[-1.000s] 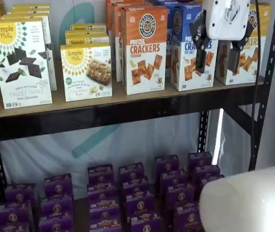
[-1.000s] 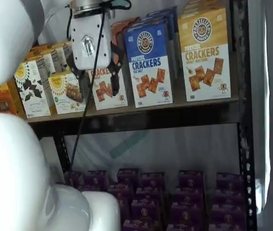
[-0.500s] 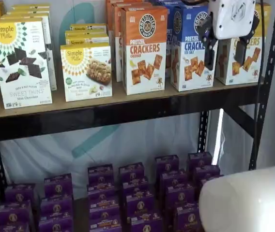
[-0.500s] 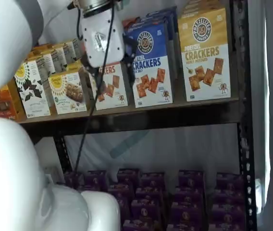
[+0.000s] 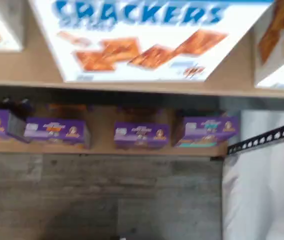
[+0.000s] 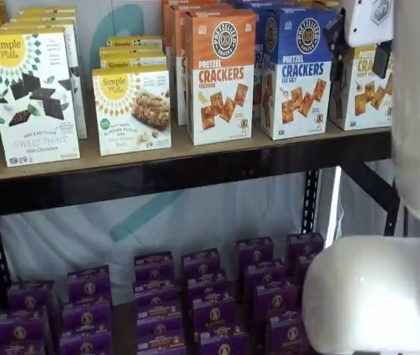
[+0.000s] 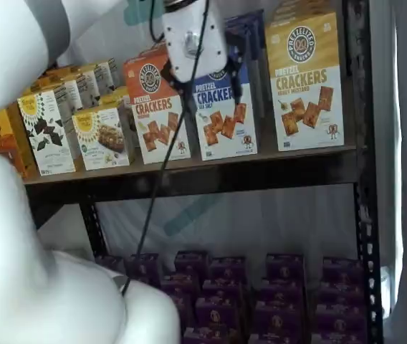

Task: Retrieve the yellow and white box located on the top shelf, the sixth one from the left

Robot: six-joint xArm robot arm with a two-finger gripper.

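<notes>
Yellow and white box [image 7: 305,79] stands upright at the right end of the top shelf [image 7: 211,172], face forward and close to the front rail, tucked near the black perforated upright [image 7: 361,143] — a tidy retail facing, so its front and narrow sides are the surfaces on offer. More cartons of the same kind appear lined up behind it. Just beside it on the board sits the blue-topped carton [image 7: 221,115], then the orange-topped carton [image 7: 157,107], all in one row.

Now the tool [image 7: 205,89]: it hangs in front of the blue-topped carton, white body up, black fingers pointing down, cable trailing across the shelf front. In a shelf view the tool [image 6: 358,66] shows at the top right corner with its dark fingers spread either side of the yellow carton's front; its jaws stand wide apart and nothing is between them. Nothing is gripped yet. The wrist view looks down past the blue carton's lettering to purple boxes [image 5: 142,135] on the lower level. White arm links fill the foreground in both shelf views, reaching up toward the shelf.
</notes>
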